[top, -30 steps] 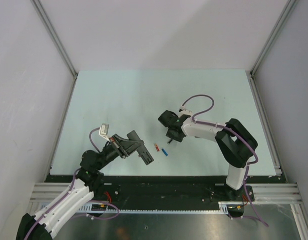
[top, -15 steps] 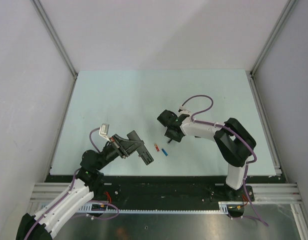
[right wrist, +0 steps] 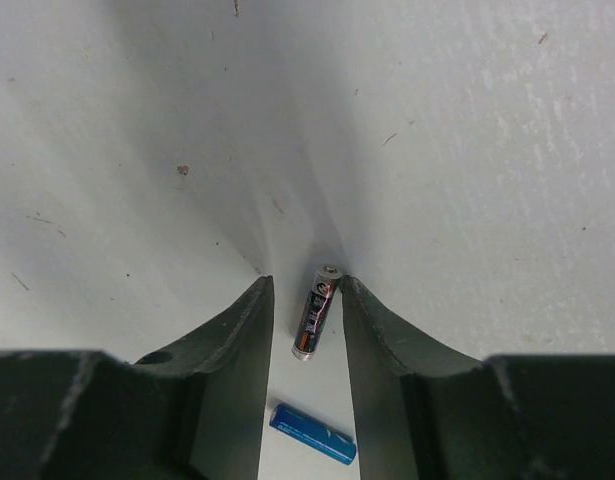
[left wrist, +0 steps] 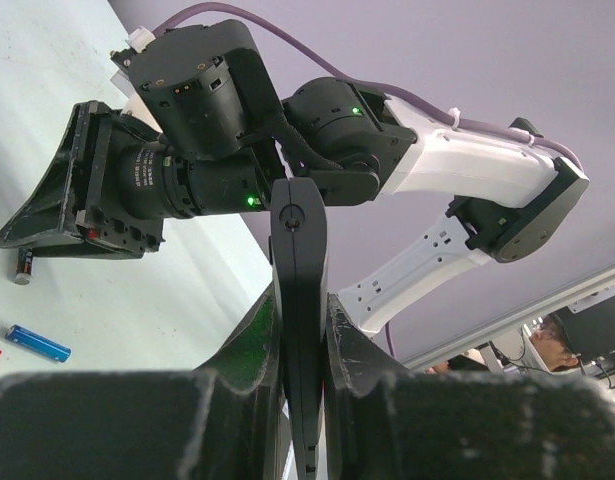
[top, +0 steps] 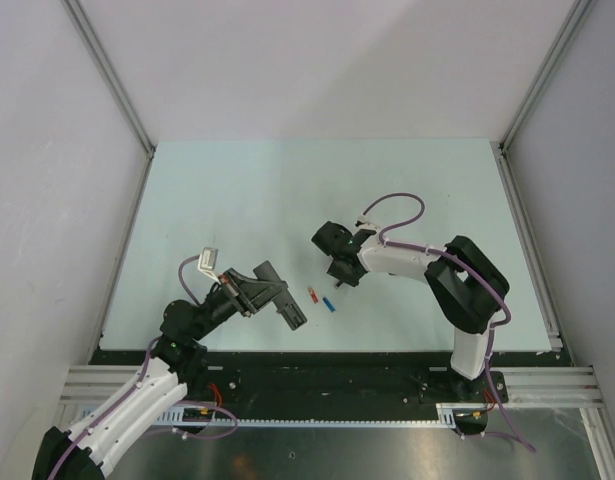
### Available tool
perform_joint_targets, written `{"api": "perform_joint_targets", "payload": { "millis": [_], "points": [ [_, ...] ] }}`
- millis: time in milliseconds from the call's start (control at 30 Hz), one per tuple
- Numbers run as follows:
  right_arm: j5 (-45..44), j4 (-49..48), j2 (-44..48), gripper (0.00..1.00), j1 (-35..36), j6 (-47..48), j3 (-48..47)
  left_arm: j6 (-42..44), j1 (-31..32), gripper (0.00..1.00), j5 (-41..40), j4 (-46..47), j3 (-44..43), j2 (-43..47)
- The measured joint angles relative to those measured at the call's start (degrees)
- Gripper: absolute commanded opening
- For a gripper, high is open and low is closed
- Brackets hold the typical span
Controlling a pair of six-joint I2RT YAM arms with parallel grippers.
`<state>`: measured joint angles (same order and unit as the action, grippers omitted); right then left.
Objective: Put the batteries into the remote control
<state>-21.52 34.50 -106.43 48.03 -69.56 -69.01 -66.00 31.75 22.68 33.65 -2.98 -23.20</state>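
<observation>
My left gripper (top: pixel 279 300) is shut on the remote control (left wrist: pixel 297 290), a slim black bar held on edge above the table's near left; it also shows in the top view (top: pixel 290 308). My right gripper (right wrist: pixel 305 288) is open and low over the table, its fingers either side of the dark battery (right wrist: pixel 316 311). The right fingertip (right wrist: pixel 351 290) touches the battery's far end. The bright blue battery (right wrist: pixel 312 434) lies just in front of it and shows in the top view (top: pixel 329 303) beside the red-orange battery (top: pixel 312 294). The purple-blue battery is out of view.
The pale green table (top: pixel 237 200) is walled by a metal frame (top: pixel 112 80) and grey panels on three sides. The right arm's body (top: pixel 467 290) stands at the near right. The right gripper's housing (left wrist: pixel 137 190) fills the left wrist view just beyond the remote.
My right gripper has shifted slightly left, staying low over the dark battery. The left arm and the remote have not moved.
</observation>
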Motion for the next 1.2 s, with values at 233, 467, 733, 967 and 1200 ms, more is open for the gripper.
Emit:
{"api": "perform_joint_targets", "payload": {
  "millis": [233,467,733,967,1200],
  "points": [
    [0.0,0.4,-0.1,0.33,0.0,-0.5,-0.1,0.0,0.0,0.0,0.0,0.0,0.0,0.1],
    [-0.1,0.8,-0.8,0.39,-0.2,-0.2,-1.0,0.0,0.0,0.0,0.0,-0.2,0.0,0.4],
    [-0.1,0.8,-0.9,0.33,-0.7,0.2,-1.0,0.0,0.0,0.0,0.0,-0.2,0.0,0.4],
    [0.0,1.0,-1.0,0.15,-1.2,0.4,-1.0,0.0,0.0,0.0,0.0,-0.3,0.0,0.3],
    [-0.1,0.8,-1.4,0.0,-1.3,1.2,-1.4,0.0,0.0,0.0,0.0,-0.4,0.0,0.3]
  ]
}}
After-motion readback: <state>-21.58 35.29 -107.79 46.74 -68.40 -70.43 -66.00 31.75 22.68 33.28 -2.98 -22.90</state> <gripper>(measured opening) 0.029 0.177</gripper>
